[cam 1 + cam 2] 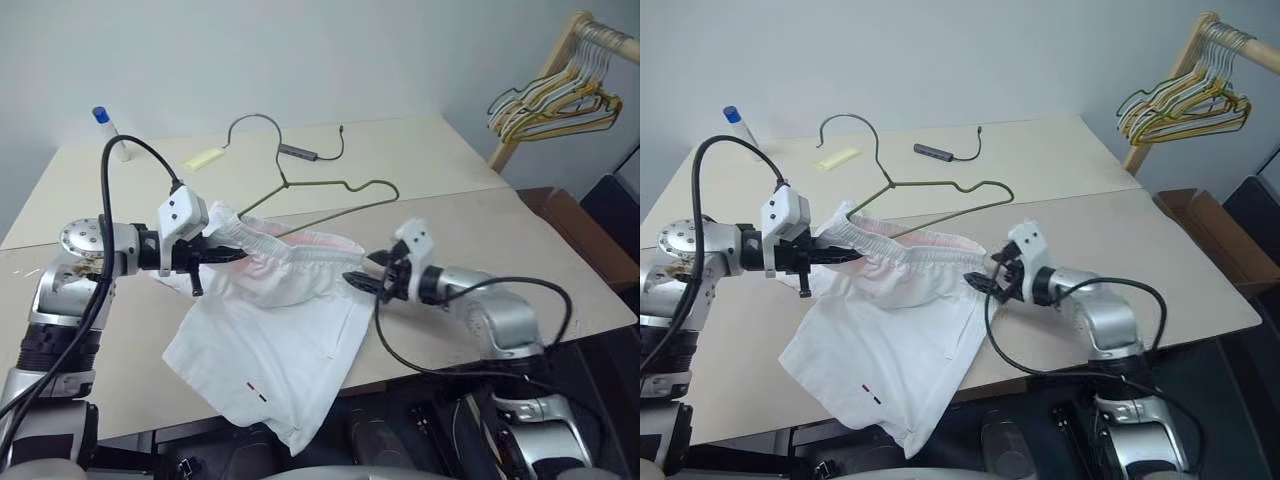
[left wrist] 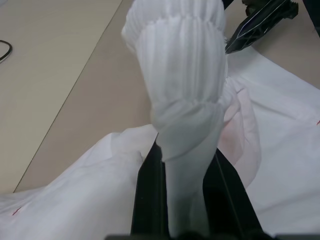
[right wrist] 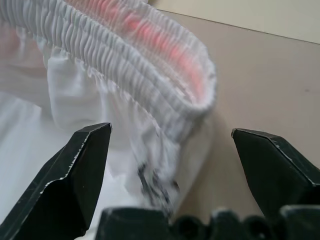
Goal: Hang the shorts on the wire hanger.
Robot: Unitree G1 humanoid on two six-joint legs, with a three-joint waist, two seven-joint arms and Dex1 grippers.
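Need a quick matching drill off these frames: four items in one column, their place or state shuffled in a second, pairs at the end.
Items:
1. left gripper
2. right gripper
3. wire hanger
4. bunched hangers

States:
A. hanging on a wooden rack beside the table
B. open, at the free end of the waistband
C. tilted up off the table, partly inside the waist of the shorts
D. shut on the waistband, holding that end raised

Pairs: 1-D, 2-B, 3-C, 4-A
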